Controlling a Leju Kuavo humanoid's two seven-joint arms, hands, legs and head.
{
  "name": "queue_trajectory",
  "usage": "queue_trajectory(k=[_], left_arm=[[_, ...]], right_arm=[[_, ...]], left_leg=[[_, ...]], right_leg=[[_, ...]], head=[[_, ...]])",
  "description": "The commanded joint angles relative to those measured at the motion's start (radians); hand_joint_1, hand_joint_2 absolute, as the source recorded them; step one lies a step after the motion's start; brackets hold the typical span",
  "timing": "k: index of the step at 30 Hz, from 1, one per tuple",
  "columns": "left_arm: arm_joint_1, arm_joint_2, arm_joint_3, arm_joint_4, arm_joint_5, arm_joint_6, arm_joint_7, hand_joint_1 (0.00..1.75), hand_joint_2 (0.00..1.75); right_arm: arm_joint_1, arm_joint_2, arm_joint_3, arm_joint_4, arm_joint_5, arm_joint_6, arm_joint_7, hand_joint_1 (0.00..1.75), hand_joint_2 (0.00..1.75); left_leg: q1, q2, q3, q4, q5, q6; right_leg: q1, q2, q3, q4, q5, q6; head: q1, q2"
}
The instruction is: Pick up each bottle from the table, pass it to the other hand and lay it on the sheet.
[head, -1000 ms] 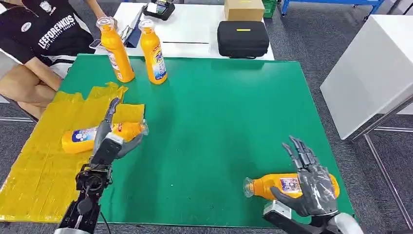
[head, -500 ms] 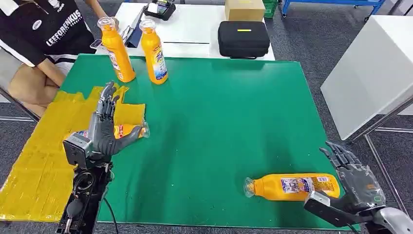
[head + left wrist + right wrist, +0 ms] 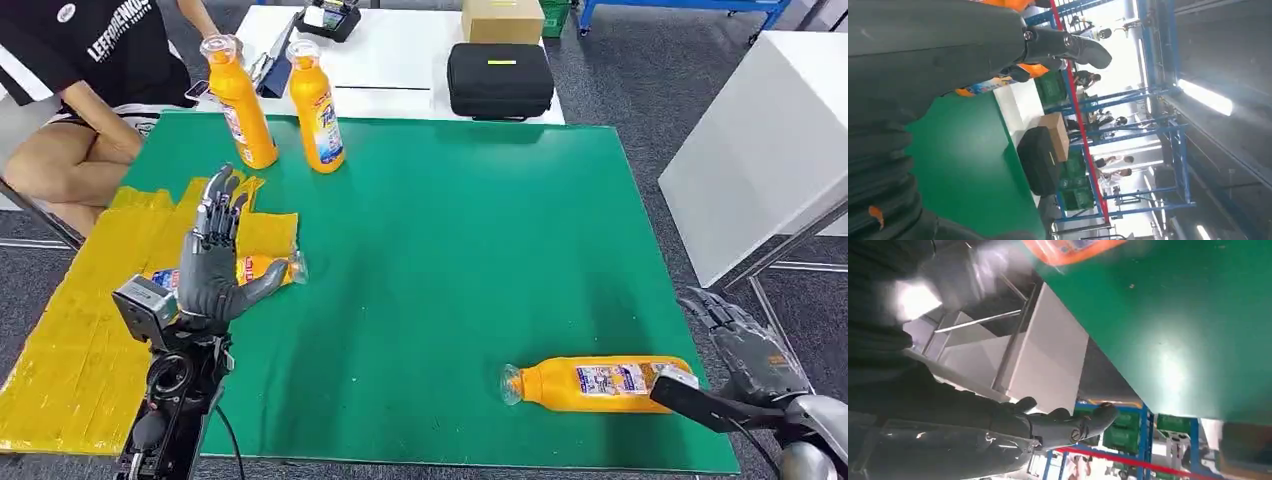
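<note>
- The green table (image 3: 450, 250) carries a yellow sheet (image 3: 90, 320) on my left side.
- My left hand (image 3: 212, 262) is raised above the sheet, fingers spread, holding nothing; one bottle (image 3: 262, 268) lies on the sheet behind it (I judge it delivered).
- My right hand (image 3: 750, 350) is open and empty off the table's right edge, beside a lying bottle (image 3: 595, 383), likely my next pickup.
- Two upright bottles (image 3: 240, 105) wait at the far edge.
- The left wrist view adds a black case (image 3: 1038, 160) from the side; the head view gives the layout.
</note>
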Motion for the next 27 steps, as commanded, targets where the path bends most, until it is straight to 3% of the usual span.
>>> queue_trajectory(k=[1,11,27], left_arm=[[0.002,0.044,-0.033,-0.006,0.005,0.002,0.003,0.0,1.75],[0.014,0.061,-0.031,-0.004,0.026,0.029,0.003,0.0,1.75],[-0.005,0.051,-0.012,0.039,0.02,0.026,0.003,0.0,1.75]], right_arm=[[-0.101,-0.023,0.131,0.21,-0.007,-0.009,0.015,0.0,1.75],[-0.209,-0.097,0.333,0.411,-0.069,0.013,0.019,0.0,1.75],[-0.207,-0.141,0.404,0.457,-0.16,0.054,-0.002,0.0,1.75]], left_leg=[[0.002,0.003,0.005,-0.001,-0.002,0.0],[0.002,0.003,0.008,-0.001,-0.002,0.0],[0.003,-0.002,0.014,-0.002,-0.001,0.0]], right_leg=[[0.002,0.003,0.004,-0.002,0.0,-0.004],[0.003,0.003,0.008,-0.002,0.0,-0.005],[0.003,-0.001,0.015,-0.004,-0.001,-0.005]], head=[[0.0,0.0],[0.0,0.0],[0.0,0.0]])
